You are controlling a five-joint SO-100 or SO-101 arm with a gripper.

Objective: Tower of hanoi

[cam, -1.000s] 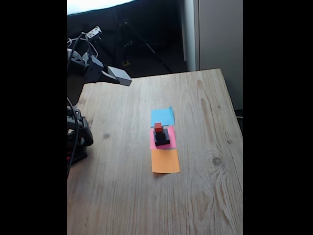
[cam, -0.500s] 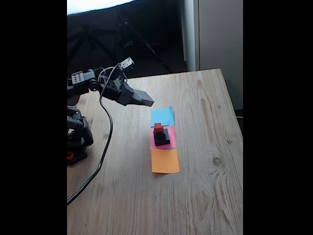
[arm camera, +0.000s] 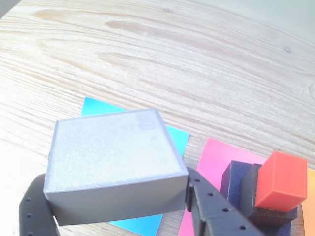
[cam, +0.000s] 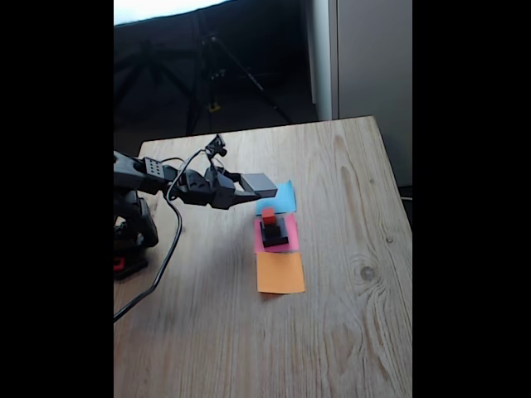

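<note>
We've got the black two-finger gripper (arm camera: 115, 209) clamped around the large flat grey square block (arm camera: 110, 157), its jaws spread wide to take that block's full width, one finger (arm camera: 211, 211) pressed against the side face in the wrist view. In the fixed view the grey block (cam: 260, 183) hangs above the wooden tabletop (cam: 348, 315), over the far-left corner of the blue paper square (cam: 282, 197), which lies towards the tabletop's far edge. Just beside it, on the pink paper square (cam: 289, 225) in the middle of the row, the other three sit stacked: the medium black square block (arm camera: 235, 182) at the bottom, the small black cube (arm camera: 275, 214) on it, and the tiny red cube (arm camera: 280, 179) on top. The orange paper square (cam: 280, 272), nearest the tabletop's front edge, is bare. Our read: the biggest piece looks bound for the blue square but isn't set down yet, so we're about halfway. What's left, we reckon, is lowering and releasing the grey block, then shuttling the three smaller ones over onto it, using the orange square as the spare spot.
</note>
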